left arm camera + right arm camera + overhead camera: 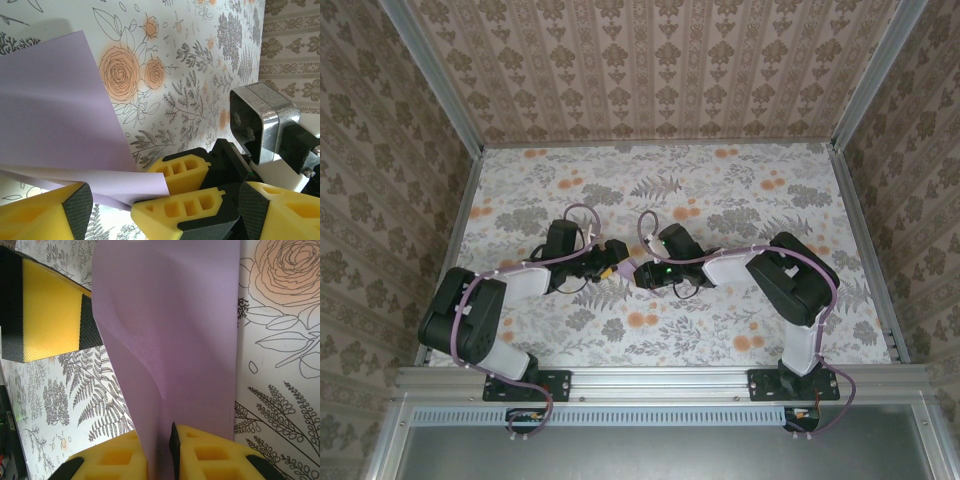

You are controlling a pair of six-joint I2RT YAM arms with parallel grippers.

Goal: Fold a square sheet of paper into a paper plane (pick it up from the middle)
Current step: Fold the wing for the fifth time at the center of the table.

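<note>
The square sheet of paper (175, 340) is lilac and bent into a fold, one flap standing up from the table. My right gripper (170, 440) is slightly open around its lower edge, with the sheet loose between the yellow fingers. In the left wrist view the paper (55, 115) lies at the left, and the right gripper (147, 192) is around its folded corner. My left gripper (165, 200) stands open, its fingers wide on either side of that corner and the right fingers. One left finger (50, 315) shows beside the paper. From above, the left gripper (612, 258) and right gripper (640, 272) meet mid-table.
The floral table cover (720, 200) spreads out on all sides. Patterned walls with aluminium frame rails (860, 230) enclose the table. The right arm's wrist camera housing (262, 120) sits close in front of the left gripper.
</note>
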